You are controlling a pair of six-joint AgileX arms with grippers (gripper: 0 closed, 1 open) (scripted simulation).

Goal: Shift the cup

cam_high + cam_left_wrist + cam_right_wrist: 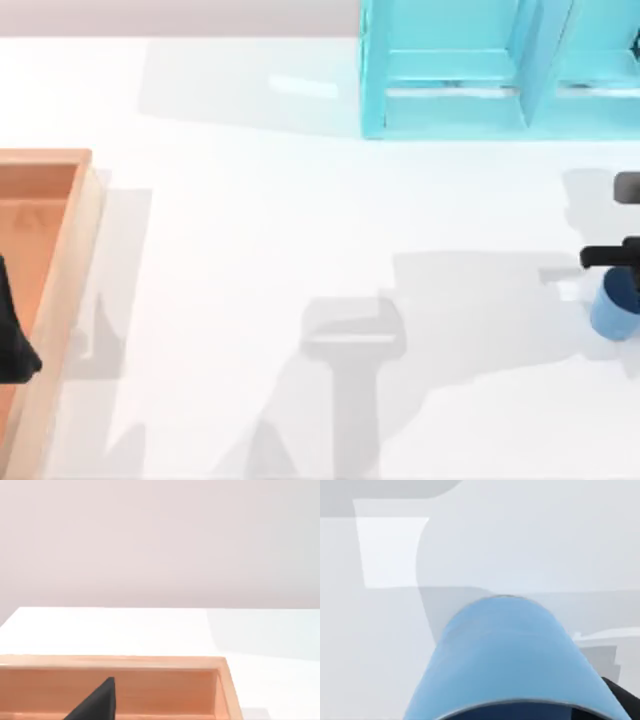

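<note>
The small blue cup (612, 308) stands at the table's far right edge, its darker rim turned up. My right gripper (610, 258) is right over it, a black part of it lying across the cup's far side. In the right wrist view the cup (505, 655) is very close, rim nearest the camera, and a black part of the right gripper (621, 696) sits against the rim's side. My left gripper (12, 335) is parked at the far left over the wooden tray (62, 270), and also appears as a dark shape (95, 704) in the left wrist view.
A large turquoise shelf unit (470, 110) stands along the back right of the table. The wooden tray (150, 662) takes up the left edge. White tabletop stretches between the tray and the cup.
</note>
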